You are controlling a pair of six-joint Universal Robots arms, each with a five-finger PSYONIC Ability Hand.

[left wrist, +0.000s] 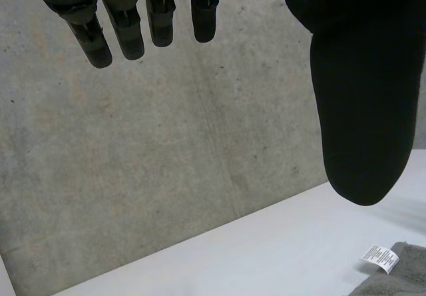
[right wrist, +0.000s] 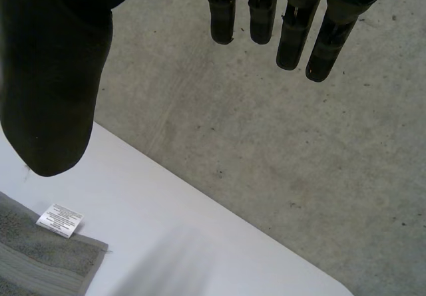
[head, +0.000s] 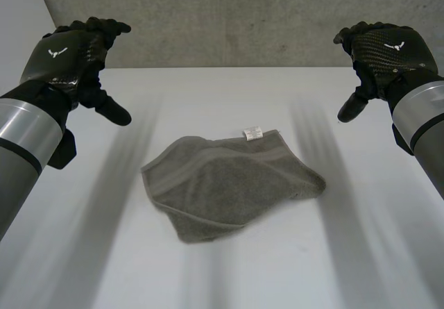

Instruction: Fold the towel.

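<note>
left robot hand [head: 73, 55]: black, glossy carbon-weave shell on the back, small white bird-like logo [head: 58, 52] on that shell
right robot hand [head: 388, 48]: same black build, same weave shell, matching white logo [head: 398, 46]
left fingers [left wrist: 123, 33]: slim, black, segmented, with rounded dark tips
left thumb [left wrist: 363, 110]: thick, smooth matt black, blunt rounded end
right fingers [right wrist: 293, 36]: black, segmented, rounded tips
right thumb [right wrist: 50, 90]: broad, matt black, rounded end
left forearm [head: 21, 156]: dark grey tube, pale silver-grey band just behind the robot hand, thin black ring
right forearm [head: 423, 125]: same grey tube, same pale band behind the robot hand
</note>
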